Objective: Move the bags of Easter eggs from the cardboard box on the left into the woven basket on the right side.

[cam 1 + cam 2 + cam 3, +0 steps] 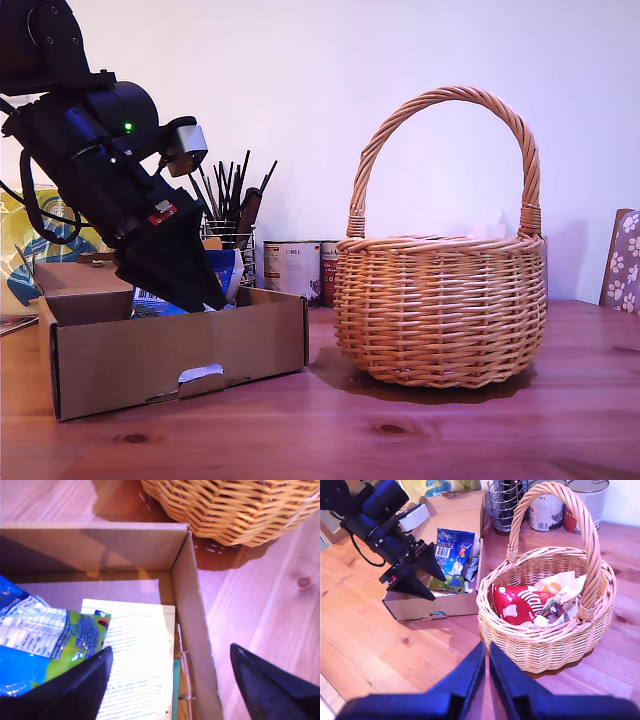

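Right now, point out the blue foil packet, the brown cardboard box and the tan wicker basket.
Shiny blue foil packet (454, 550): second wrist view, its printed face.
Shallow brown cardboard box (150, 355): exterior view, front wall.
Round tan wicker basket (440, 310): exterior view, woven side wall.

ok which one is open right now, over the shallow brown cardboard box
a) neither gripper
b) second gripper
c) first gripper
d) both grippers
c: my first gripper has its jaws spread wide over the shallow brown cardboard box, holding nothing, while my second gripper has its jaws nearly together in front of the round tan wicker basket.
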